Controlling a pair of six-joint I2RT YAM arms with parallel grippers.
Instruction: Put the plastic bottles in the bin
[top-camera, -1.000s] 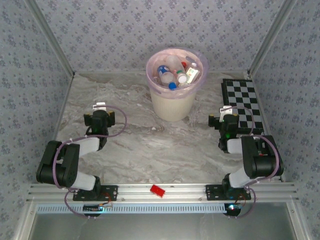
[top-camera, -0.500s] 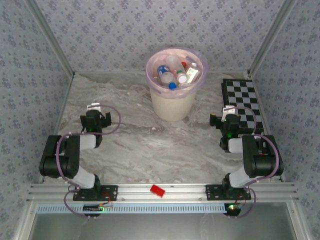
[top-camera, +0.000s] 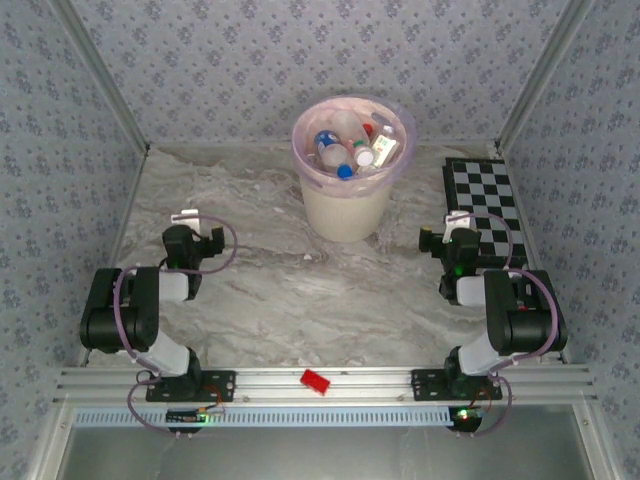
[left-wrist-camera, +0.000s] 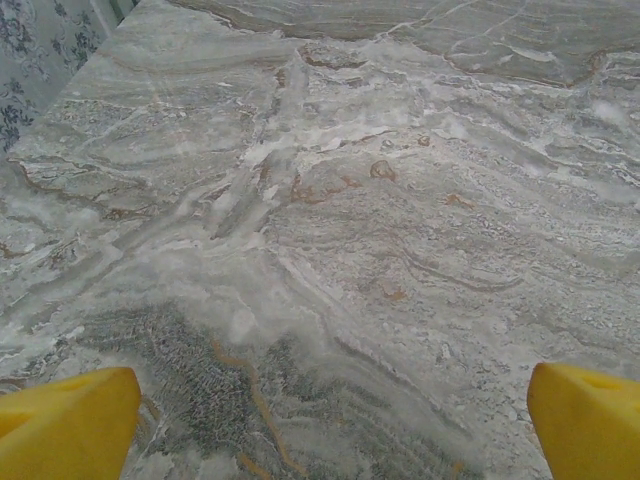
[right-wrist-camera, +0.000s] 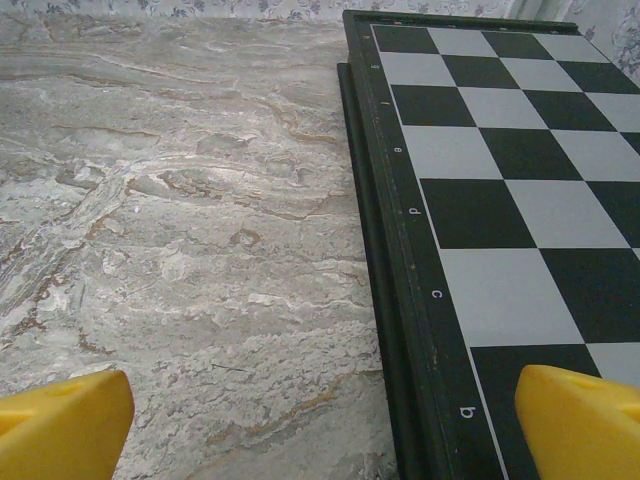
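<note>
A: What lies between the left jaws?
B: Bare marbled table. The yellow fingertips stand wide apart and hold nothing. The right jaws are spread as wide and empty, over the table and the edge of the chequered board.
A: The arms?
B: Both are folded low near their bases, the left arm by the flower-patterned wall, the right arm beside the board.
A: The bottles?
B: The plastic bottles lie heaped inside the bin, at the far middle of the table, well apart from both jaws.
</note>
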